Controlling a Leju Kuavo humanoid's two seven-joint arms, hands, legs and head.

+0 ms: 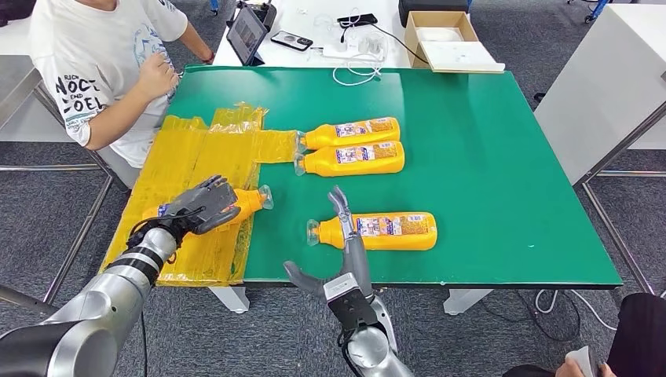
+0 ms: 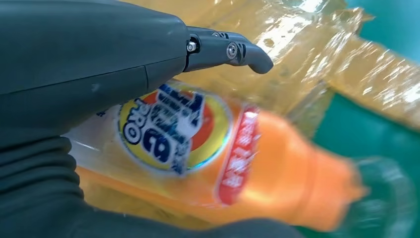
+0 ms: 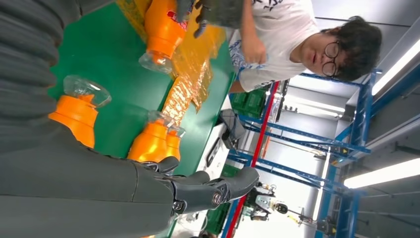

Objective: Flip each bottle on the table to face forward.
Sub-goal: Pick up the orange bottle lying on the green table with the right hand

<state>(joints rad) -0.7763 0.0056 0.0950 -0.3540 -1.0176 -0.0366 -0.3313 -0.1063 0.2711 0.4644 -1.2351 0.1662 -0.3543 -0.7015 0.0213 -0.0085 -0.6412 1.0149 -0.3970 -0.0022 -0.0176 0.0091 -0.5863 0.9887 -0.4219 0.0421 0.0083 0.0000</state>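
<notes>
Several orange bottles lie on their sides on the green table (image 1: 487, 157). Two lie side by side at the middle back, one (image 1: 349, 132) behind the other (image 1: 353, 159). My left hand (image 1: 203, 206) is open over a third bottle (image 1: 250, 202) on the yellow plastic sheet (image 1: 196, 153). In the left wrist view that bottle (image 2: 208, 158) shows its round blue and yellow label between finger (image 2: 233, 51) and thumb. The near bottle (image 1: 393, 231) lies by the front edge. My right hand (image 1: 345, 243) is open, fingers stretched high above it, thumb spread wide. The right wrist view shows this hand (image 3: 198, 191) and the bottle's clear cap (image 3: 86, 89).
A person (image 1: 102, 63) sits at the table's far left corner, hand near the yellow sheet. Behind the table a white desk holds a tablet (image 1: 247, 33), a phone (image 1: 291, 40), cables and a cardboard box (image 1: 448, 39). Another person's hand (image 1: 585, 361) is at the lower right.
</notes>
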